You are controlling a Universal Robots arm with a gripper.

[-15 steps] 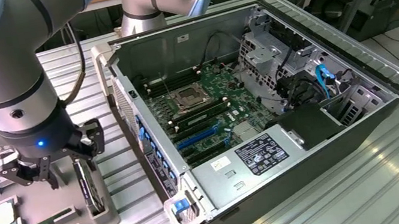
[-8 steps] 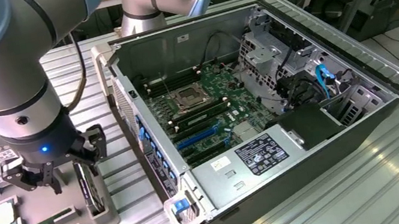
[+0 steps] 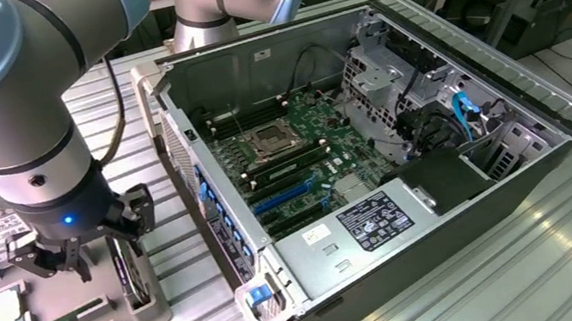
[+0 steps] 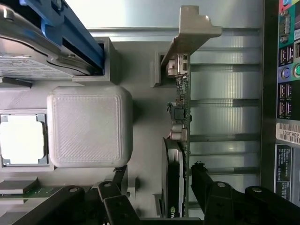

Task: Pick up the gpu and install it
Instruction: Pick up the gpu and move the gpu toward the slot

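gpu point(image 4: 182, 117) edge-on in its tray point(image 4: 140, 93) slot, fan face mostly hidden, flanked by the spread-apart pincer point(image 4: 159, 176)

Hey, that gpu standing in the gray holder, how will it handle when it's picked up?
Probably stiff: the gpu looks like a flat board with a metal bracket. Likely fragile, since small parts sit exposed on its face. It stands on its thin edge in the holder, so it could tip once lifted free.
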